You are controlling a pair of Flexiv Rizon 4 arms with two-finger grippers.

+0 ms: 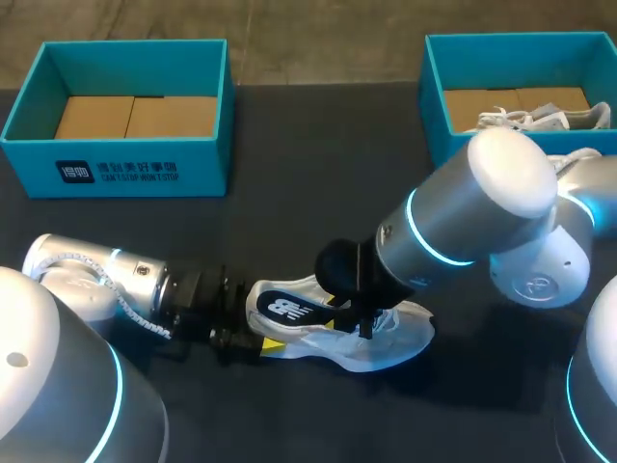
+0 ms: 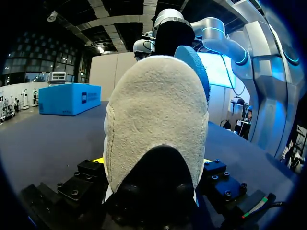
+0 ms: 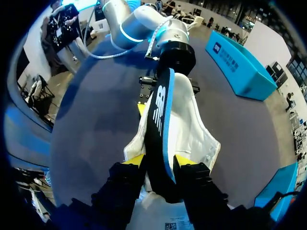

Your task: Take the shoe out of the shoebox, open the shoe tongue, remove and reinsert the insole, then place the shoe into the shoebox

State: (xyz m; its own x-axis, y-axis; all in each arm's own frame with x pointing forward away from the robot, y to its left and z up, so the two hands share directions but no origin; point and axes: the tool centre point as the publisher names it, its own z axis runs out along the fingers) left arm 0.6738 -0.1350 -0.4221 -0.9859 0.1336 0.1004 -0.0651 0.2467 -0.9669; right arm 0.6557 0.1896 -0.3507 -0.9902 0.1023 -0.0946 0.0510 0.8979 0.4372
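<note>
- The white sneaker lies mid-table, well apart from the far-right shoebox; its insole stands edge-on, half out of the mouth.
- Our right gripper pinches the insole; our left gripper clamps the heel.
- If the heel grip slips, the insole may buckle against the collar.

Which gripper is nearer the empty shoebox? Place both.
Left. The left gripper holds the shoe by its heel, in front of the empty shoebox; the right gripper pinches the insole farther right, mid-table.
</note>
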